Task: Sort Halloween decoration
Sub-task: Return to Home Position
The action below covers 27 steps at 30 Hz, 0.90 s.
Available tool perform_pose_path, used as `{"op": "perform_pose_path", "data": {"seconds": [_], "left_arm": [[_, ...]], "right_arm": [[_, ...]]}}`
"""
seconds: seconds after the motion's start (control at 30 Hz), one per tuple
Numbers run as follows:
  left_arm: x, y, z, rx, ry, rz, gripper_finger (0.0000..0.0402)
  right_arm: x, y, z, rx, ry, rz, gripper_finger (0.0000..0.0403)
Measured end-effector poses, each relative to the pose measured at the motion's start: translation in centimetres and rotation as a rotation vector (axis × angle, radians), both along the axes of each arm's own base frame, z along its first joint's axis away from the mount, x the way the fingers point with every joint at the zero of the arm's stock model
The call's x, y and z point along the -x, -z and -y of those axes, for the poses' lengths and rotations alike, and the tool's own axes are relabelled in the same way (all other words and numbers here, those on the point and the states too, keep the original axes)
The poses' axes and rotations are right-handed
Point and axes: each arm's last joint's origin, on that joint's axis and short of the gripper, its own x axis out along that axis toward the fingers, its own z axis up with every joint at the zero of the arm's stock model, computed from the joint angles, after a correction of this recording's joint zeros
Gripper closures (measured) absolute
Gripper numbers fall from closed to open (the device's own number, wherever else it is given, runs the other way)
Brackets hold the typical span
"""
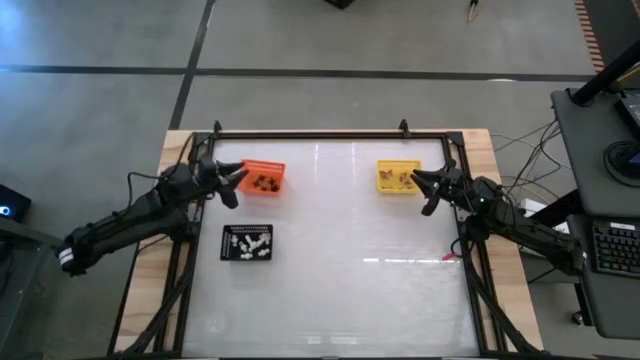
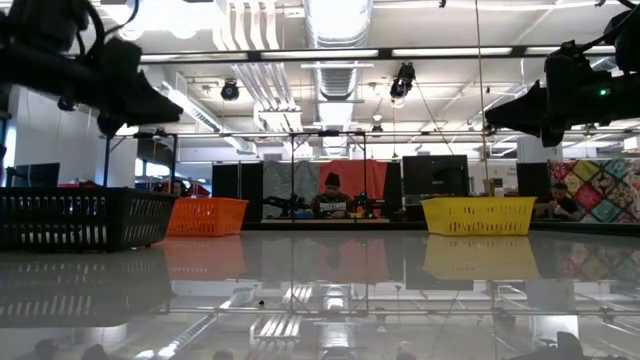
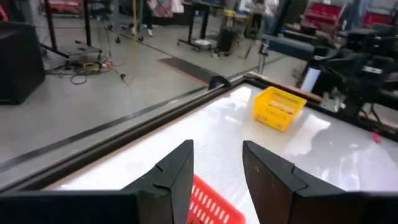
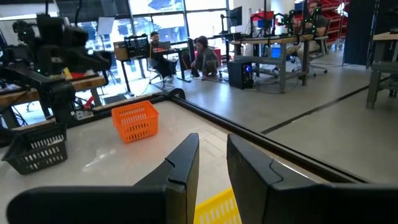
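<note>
Trinkets [image 1: 248, 243] fill three trays [image 1: 226, 232], headings unreadable; left tool [image 1: 237, 187] and right tool [image 1: 421, 192] gape slightly, empty.

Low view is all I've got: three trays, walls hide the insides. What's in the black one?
Observer: From above, the black tray holds a cluster of white trinkets.
Operator: And the orange one?
Observer: The orange tray holds a few dark trinkets.
Operator: Either gripper carrying anything?
Observer: No. The wrist views show the left gripper open and empty above the orange tray's edge, and the right gripper open and empty above the yellow tray's edge.
</note>
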Motion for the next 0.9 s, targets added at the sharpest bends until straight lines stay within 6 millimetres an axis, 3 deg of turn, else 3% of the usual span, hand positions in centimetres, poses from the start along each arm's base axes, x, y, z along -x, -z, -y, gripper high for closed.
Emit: {"op": "perform_pose_path", "data": {"seconds": [0.27,0.9], "left_arm": [[0.0,4.0,0.3,-0.079,0.085,0.181,0.028],[0.9,4.3,0.9,-0.186,0.104,0.107,0.028]], "right_arm": [[0.0,0.0,0.0,0.0,0.0,-0.001,0.033],[0.0,0.1,0.0,-0.002,0.001,-0.005,0.033]]}}
